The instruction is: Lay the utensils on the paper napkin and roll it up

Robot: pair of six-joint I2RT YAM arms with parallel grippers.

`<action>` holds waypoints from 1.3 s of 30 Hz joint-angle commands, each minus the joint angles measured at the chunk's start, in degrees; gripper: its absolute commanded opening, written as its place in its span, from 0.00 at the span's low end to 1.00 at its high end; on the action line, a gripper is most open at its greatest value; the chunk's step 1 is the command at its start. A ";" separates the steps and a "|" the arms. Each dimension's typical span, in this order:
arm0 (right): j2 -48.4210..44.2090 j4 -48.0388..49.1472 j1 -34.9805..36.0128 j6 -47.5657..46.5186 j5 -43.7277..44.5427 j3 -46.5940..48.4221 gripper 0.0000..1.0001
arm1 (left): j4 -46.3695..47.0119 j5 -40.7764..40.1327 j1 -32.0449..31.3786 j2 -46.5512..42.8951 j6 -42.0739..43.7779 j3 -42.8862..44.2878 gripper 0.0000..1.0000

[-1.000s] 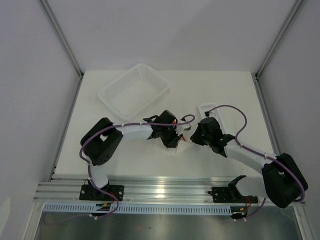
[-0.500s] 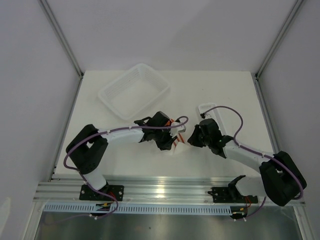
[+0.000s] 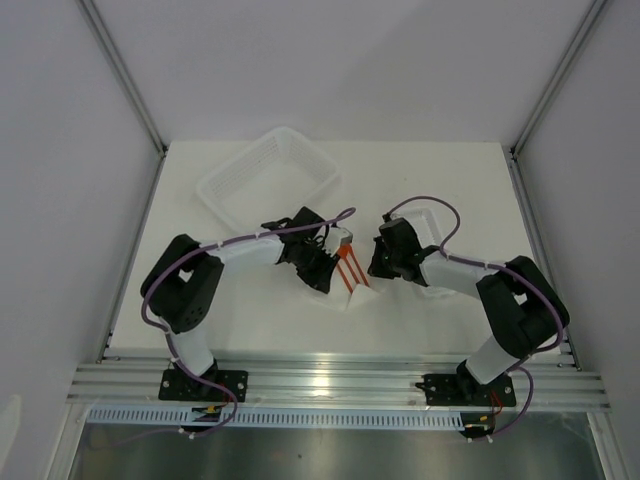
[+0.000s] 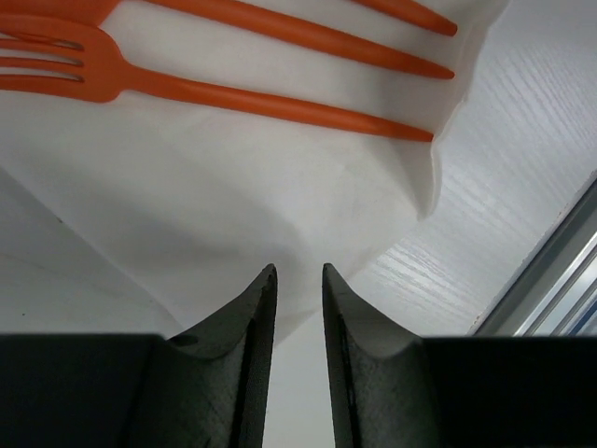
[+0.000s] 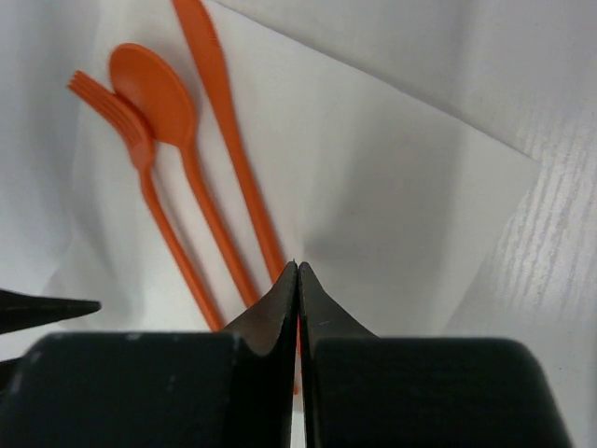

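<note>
Three orange utensils [image 3: 348,268], a fork [image 5: 140,187], a spoon [image 5: 154,89] and a knife [image 5: 224,131], lie side by side on the white paper napkin [image 3: 352,292]. The napkin's edges are rumpled and partly lifted. My left gripper [image 3: 322,268] is at the napkin's left side, its jaws a narrow gap apart, with the napkin's edge [image 4: 308,233] just past the fingertips [image 4: 266,280]. The fork also shows in the left wrist view [image 4: 93,79]. My right gripper [image 3: 382,258] is at the napkin's right side, shut, its tips over the knife's handle end.
A large white mesh basket [image 3: 270,185] stands at the back left, close behind my left arm. A narrow white plastic tray [image 3: 428,222] lies under my right arm. The aluminium rail [image 3: 340,380] runs along the table's near edge.
Both grippers have moved slightly to the left and are a little further apart. The utensils on the napkin now show between them in the top view.
</note>
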 commanded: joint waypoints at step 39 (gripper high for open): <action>0.27 -1.50 3.19 2.23 4.71 6.22 0.00 | -9.36 -5.55 6.34 -1.12 4.38 8.12 0.31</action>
